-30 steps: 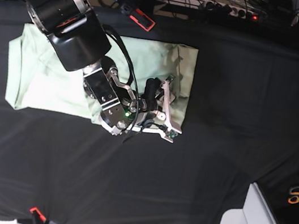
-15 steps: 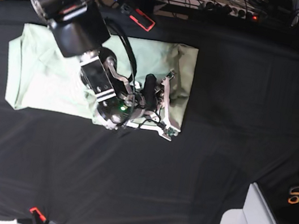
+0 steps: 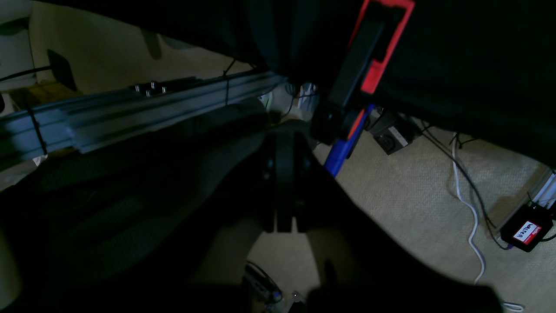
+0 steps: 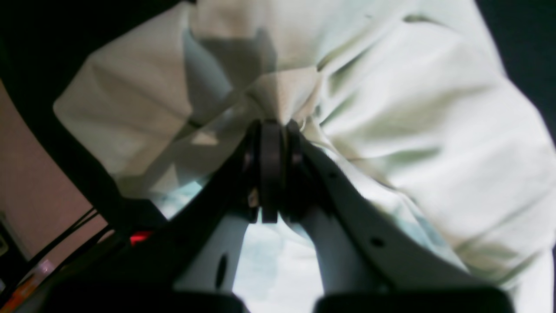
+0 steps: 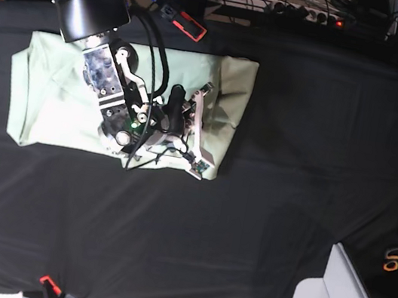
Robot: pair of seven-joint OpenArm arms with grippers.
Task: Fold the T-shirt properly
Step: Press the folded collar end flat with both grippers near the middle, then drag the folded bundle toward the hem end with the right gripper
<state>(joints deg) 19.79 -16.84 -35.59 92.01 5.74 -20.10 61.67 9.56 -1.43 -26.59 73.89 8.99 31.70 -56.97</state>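
One pale mint T-shirt [image 5: 54, 98] lies partly folded on the black table [image 5: 294, 173], left of centre. Soft, light cloth, likely best pinched at an edge. Right gripper [image 4: 270, 126] is clamped on a bunched fold; left gripper [image 3: 281, 143] is closed, empty, off the table.

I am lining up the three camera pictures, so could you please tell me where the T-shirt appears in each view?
Base: the T-shirt lies upper left on the black tablecloth, partly under the right arm.
Right wrist: the T-shirt fills most of the picture, bunched at the right gripper.
Left wrist: not in it.
Shared landmark: the right gripper, shut on the fabric.
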